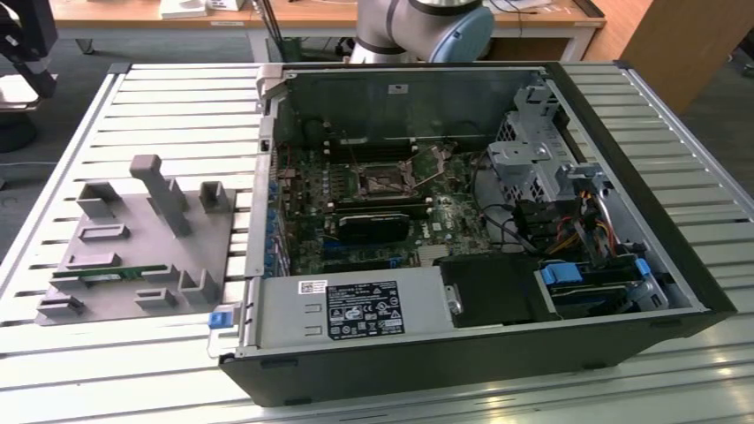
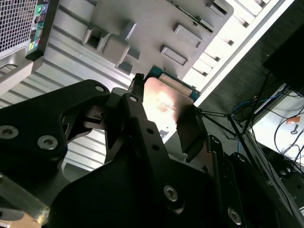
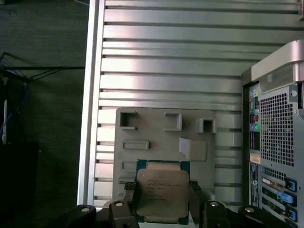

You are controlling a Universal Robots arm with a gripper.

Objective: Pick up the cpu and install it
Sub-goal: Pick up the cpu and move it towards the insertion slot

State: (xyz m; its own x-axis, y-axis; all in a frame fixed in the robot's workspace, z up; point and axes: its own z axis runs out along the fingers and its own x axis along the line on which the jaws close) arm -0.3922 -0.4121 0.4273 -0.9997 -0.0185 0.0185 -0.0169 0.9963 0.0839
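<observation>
The cpu [image 3: 161,190], a flat square chip with a silver top and greenish rim, sits between the black fingers [image 3: 130,202] of my gripper [image 3: 162,209], which is shut on its two opposite edges. It hangs well above the grey holder plate [image 3: 156,137] on the slatted table. In the second wrist view the cpu [image 2: 164,99] shows its shiny face, clamped in the gripper [image 2: 164,121]. The open computer case [image 1: 471,221] holds the motherboard with its square socket [image 1: 383,183].
The grey holder plate [image 1: 130,256] with upright pegs lies at the exterior view's left of the case, and a green memory stick [image 1: 112,276] rests on it. The arm's base [image 1: 425,26] stands behind the case. The case's rear panel [image 3: 278,142] is beside the plate.
</observation>
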